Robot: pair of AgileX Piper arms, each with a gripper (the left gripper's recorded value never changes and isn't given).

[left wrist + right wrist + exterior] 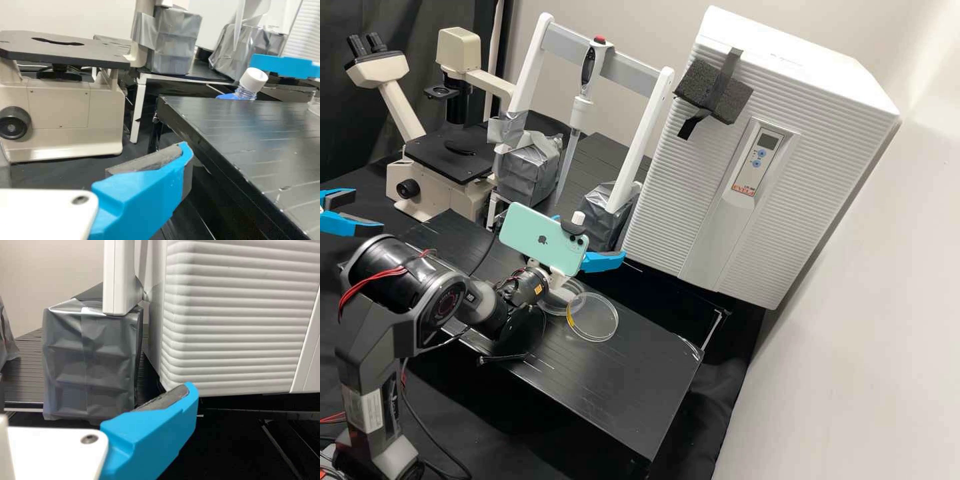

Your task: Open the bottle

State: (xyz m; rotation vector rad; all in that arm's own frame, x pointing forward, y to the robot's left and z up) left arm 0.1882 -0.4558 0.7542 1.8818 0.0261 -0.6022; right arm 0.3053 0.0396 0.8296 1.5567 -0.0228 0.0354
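A small clear bottle with a white cap point(578, 218) stands upright at the back of the raised black platform point(620, 373). In the left wrist view the bottle point(248, 85) rises between two blue fingers point(285, 66) of the other arm. My right gripper point(583, 239) is open, one finger on each side of the bottle; whether they touch it is hidden. The right wrist view has one of its own fingers point(155, 430) before a taped grey block point(90, 365). At the bench's left edge, well away from the bottle, my left gripper point(339, 212) is open and empty.
Two clear petri dishes point(592, 317) lie on the platform beside the right arm. A beige microscope point(433, 160) stands at the back left. A pipette point(577, 127) hangs from a white frame behind the bottle. A large white ribbed machine point(753, 153) stands to the right.
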